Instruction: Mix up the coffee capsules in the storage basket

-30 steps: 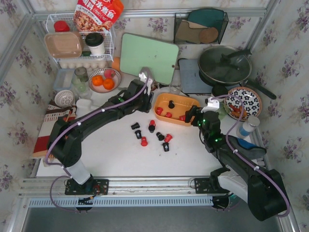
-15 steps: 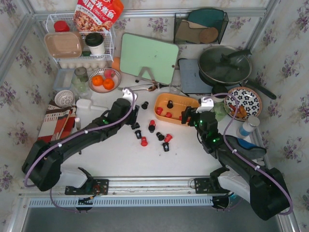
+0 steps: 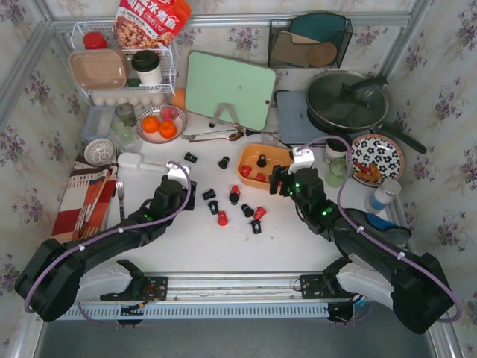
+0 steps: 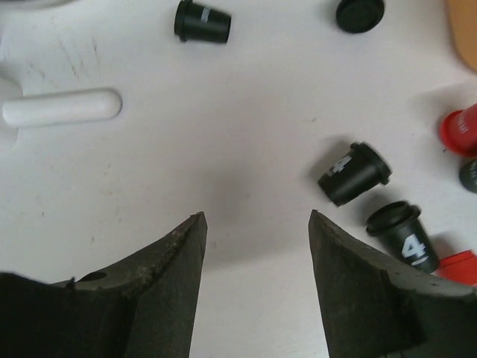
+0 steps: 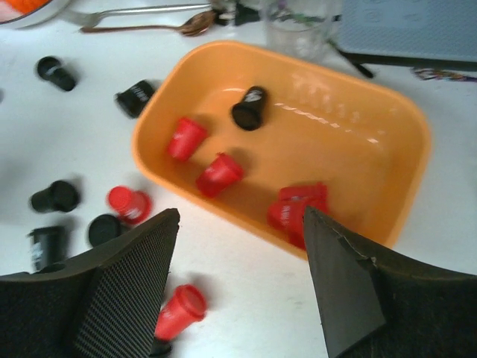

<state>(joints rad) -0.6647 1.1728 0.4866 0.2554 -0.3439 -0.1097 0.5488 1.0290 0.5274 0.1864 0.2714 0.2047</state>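
Two hands are shown, each with its fingers spread apart and nothing held between them. The left hand (image 4: 256,218) is poised low over bare counter (image 4: 223,149). Two black coffee capsules (image 4: 354,173), each marked "4", lie on their sides just to its right, and a red capsule (image 4: 460,128) is cut off by the frame edge beyond them. A further black capsule (image 4: 202,21) lies farther ahead, near a white handle (image 4: 62,107).

The right hand (image 5: 242,216) is positioned above the near rim of the storage basket (image 5: 406,123). Inside the basket are seen one black pod (image 5: 249,109), two separate red pods (image 5: 185,139) and a small red cluster (image 5: 298,209) against the near wall. To the left of the basket, red and black capsules are scattered loose on the counter between the two hands.

In the top view the basket is placed right of the counter's centre, in front of a green cutting board (image 3: 227,88). A lidded pan (image 3: 347,101) stands behind it to the right.
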